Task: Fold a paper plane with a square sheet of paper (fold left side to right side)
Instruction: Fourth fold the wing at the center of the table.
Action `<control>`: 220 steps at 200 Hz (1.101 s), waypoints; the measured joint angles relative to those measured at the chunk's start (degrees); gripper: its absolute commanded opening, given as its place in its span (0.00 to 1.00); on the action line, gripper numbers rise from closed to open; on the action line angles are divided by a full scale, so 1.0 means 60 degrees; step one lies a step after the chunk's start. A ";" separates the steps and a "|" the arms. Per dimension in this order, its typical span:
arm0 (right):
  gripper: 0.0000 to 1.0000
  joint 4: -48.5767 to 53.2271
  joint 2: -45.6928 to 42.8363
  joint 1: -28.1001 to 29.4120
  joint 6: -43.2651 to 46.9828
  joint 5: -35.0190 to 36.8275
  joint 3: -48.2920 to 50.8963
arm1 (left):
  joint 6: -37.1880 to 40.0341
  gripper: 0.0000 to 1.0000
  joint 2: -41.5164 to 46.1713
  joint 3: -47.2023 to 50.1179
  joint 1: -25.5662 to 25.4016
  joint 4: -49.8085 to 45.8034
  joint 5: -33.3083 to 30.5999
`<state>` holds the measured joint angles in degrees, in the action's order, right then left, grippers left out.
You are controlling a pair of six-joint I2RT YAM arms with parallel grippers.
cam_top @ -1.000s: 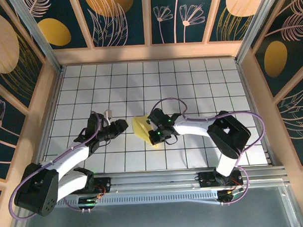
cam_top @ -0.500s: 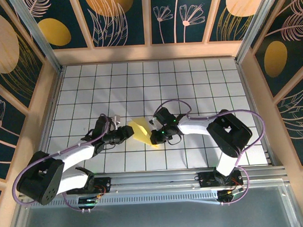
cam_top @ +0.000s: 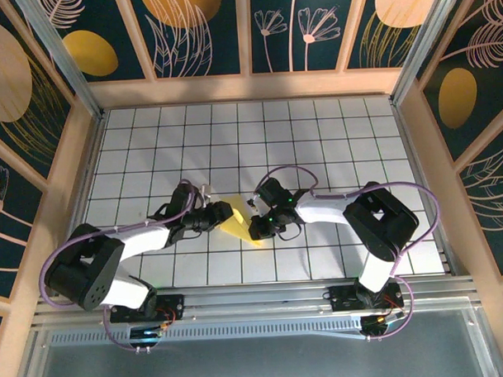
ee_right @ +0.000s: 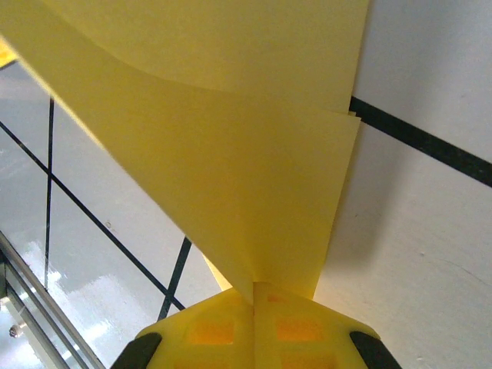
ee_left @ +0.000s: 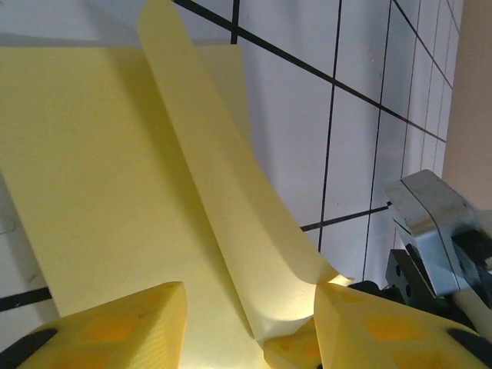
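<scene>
Yellow sheet of paper [cam_top: 237, 225] is located on the white grid tabletop [cam_top: 316, 137], roughly midway between the left and right edges and nearer the near edge than the far one. It is seen partly folded, narrowing toward the near edge.

Left gripper [cam_top: 224, 213] is positioned at the sheet's left side and right gripper [cam_top: 255, 230] at its right side. The two are close together with the paper between them.

Left wrist view: the jaws of the left gripper [ee_left: 250, 300] are held apart at a medium gap, and nothing is clamped. A raised flap [ee_left: 223, 177] is curled up off the flat part of the sheet [ee_left: 92, 169] and runs down into that gap. Its lower end lies close against the inner side of one finger [ee_left: 384, 330]; actual contact cannot be told.

Right wrist view: the jaws of the right gripper [ee_right: 254, 290] are pressed fully together on the paper [ee_right: 231, 154]. Two layers are seen converging into the pinch. The sheet is lifted off the tabletop there, and a shadow is cast on the tile beside it.
</scene>
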<state>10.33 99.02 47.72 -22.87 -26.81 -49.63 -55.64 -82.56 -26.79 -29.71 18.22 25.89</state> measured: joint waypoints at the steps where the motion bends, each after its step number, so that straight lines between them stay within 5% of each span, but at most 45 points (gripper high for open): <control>1: 0.00 0.0000 0.0000 0.0000 0.0000 0.0000 0.0000 | -0.0004 0.50 -0.0011 -0.0007 0.0000 0.0000 0.0000; 109: 0.00 -0.0015 0.0000 -0.0004 -0.0022 -0.0076 0.0000 | 0.0095 0.50 -0.1268 -0.0758 -0.0015 -0.0168 -0.0477; 220: 0.22 0.0040 -0.0142 -0.0058 -0.0015 -0.0266 -0.0149 | 0.0641 0.49 -0.1566 -0.1304 -0.0051 -0.0831 -0.0710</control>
<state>10.57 98.17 47.37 -22.96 -28.40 -50.52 -51.79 -91.96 -34.61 -30.02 13.23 21.63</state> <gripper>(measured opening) 0.193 0.488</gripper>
